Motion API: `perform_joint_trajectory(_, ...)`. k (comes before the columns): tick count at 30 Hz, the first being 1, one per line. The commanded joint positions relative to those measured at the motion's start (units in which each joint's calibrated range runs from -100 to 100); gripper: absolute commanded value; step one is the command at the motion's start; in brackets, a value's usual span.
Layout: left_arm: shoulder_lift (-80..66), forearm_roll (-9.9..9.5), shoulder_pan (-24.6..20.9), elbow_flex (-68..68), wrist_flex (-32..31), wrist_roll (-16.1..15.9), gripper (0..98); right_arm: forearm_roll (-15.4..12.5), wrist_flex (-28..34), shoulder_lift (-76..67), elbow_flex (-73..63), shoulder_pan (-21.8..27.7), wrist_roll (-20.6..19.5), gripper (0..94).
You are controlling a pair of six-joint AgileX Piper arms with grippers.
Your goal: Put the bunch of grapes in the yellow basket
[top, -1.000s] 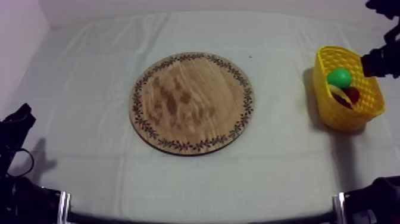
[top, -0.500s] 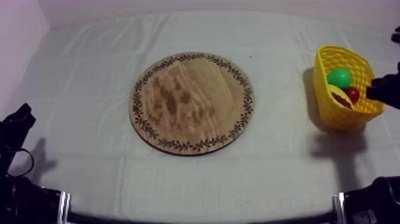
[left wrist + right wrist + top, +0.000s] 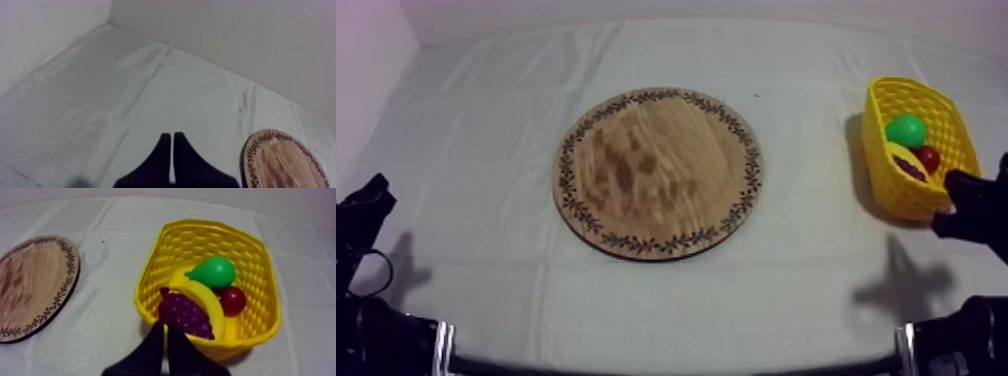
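Grapes [image 3: 184,313] lie in the basket [image 3: 150,273], just ahead of the right gripper [image 3: 164,325], whose fingers are together, narrow, holding nothing. Left gripper [image 3: 172,136] is also a narrow wedge. Placing looks done. Best to back straight off, clear of the near rim, no nudge. Right wrist view shows grapes against the banana [image 3: 212,308]; top view shows the whole board [image 3: 658,172], bare.

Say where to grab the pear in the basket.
Probably from above, pinching across the pear's wide round body. It lies on its side, uppermost in the basket, narrow neck toward the board; the basket walls block a sideways approach.
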Motion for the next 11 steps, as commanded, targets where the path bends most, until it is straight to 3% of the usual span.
perform_joint_trajectory(1,0.03,-0.04,0.02,0.04,0.03,-0.02,0.0,7.55,-2.81,-2.61,1.73,-0.25,-10.33,0.4)
perform_joint_trajectory(3,0.03,-0.04,0.02,0.04,0.03,-0.03,0.0,9.94,-5.65,-3.87,3.21,-0.60,-13.72,0.3)
perform_joint_trajectory(5,0.03,-0.04,0.02,0.04,0.03,-0.03,0.0,11.17,-6.87,-5.15,4.02,-1.31,-13.57,0.3)
perform_joint_trajectory(11,0.03,-0.04,0.02,0.04,0.03,-0.03,0.0,12.20,-7.75,-6.70,5.06,-3.32,-5.45,0.3)
